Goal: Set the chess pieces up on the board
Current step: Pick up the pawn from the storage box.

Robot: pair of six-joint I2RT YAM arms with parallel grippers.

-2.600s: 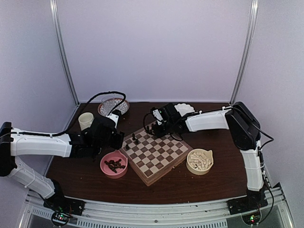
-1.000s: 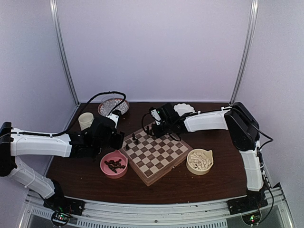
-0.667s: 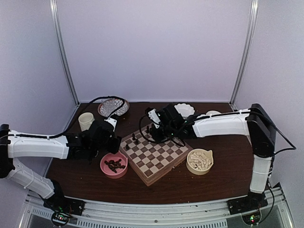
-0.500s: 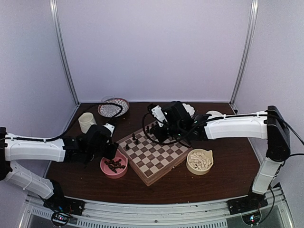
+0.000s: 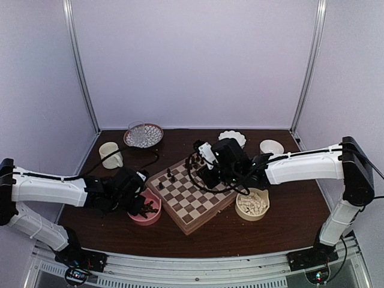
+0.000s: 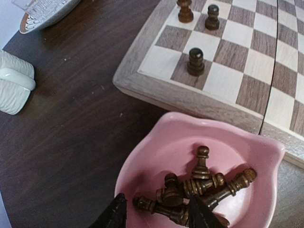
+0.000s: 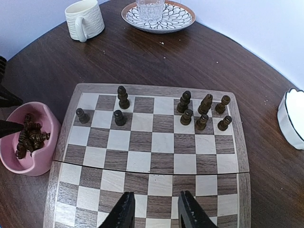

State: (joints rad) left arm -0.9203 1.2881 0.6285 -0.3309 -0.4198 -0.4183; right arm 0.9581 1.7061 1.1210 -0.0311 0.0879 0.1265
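Observation:
The board (image 5: 198,201) lies at an angle in the middle of the table. Several dark chess pieces (image 7: 202,121) stand along its far edge in two groups, three on the left (image 7: 119,118). More dark pieces (image 6: 199,183) lie heaped in a pink bowl (image 6: 142,156). My left gripper (image 6: 156,219) is open and low over this heap, with a finger on each side of it. My right gripper (image 7: 156,213) is open and empty, hovering above the middle of the board (image 7: 142,161). Cream-white pieces (image 5: 252,201) fill a tan bowl.
The pink bowl (image 5: 144,221) touches the board's left corner, and the tan bowl (image 5: 240,211) sits at its right. A white mug (image 5: 110,153), a patterned plate with a glass (image 5: 144,134) and two white dishes (image 5: 231,137) stand at the back.
My right arm has pulled back from the board's far edge and risen over its middle. My left gripper has moved nearer and down into the pink bowl.

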